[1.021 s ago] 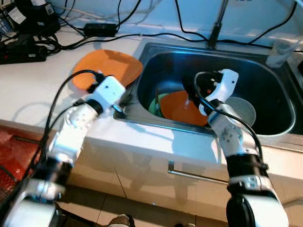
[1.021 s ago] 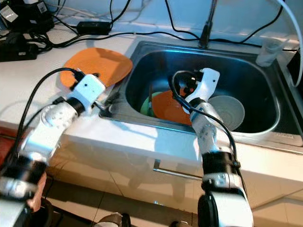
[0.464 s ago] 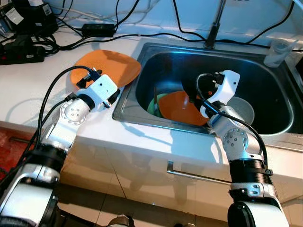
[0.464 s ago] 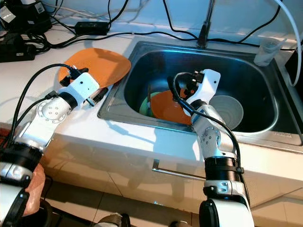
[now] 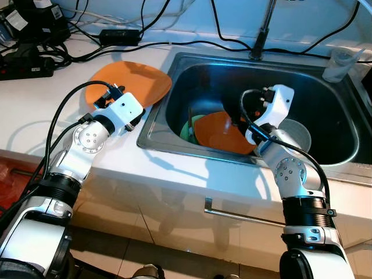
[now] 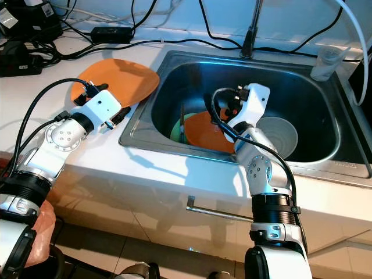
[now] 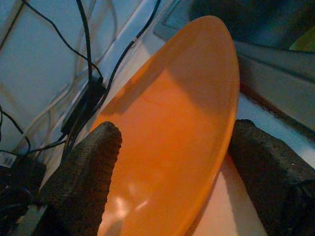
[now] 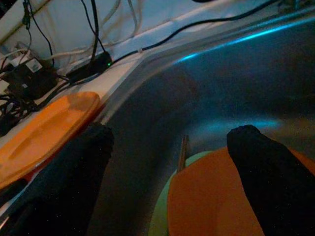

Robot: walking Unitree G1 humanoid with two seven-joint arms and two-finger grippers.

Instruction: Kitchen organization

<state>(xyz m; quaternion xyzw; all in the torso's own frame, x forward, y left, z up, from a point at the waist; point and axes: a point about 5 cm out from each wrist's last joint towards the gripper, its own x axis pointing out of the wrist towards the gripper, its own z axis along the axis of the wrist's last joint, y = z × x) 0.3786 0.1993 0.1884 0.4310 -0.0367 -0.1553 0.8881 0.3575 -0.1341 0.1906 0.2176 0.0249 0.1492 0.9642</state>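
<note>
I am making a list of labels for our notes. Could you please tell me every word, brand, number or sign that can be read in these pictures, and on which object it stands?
No text can be read in these pictures.
White tags on the black devices at the counter's back left corner: too small and blurred to read.
Orange plate on the counter, orange plate in the sink, clear cup: no print visible.

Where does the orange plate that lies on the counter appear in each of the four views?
Left eye view: the orange plate on the counter, left of the sink.
Right eye view: upper left, before the left claw.
Left wrist view: centre, between the fingers.
Right wrist view: left edge.
Shared landmark: the sink's left rim.
</note>
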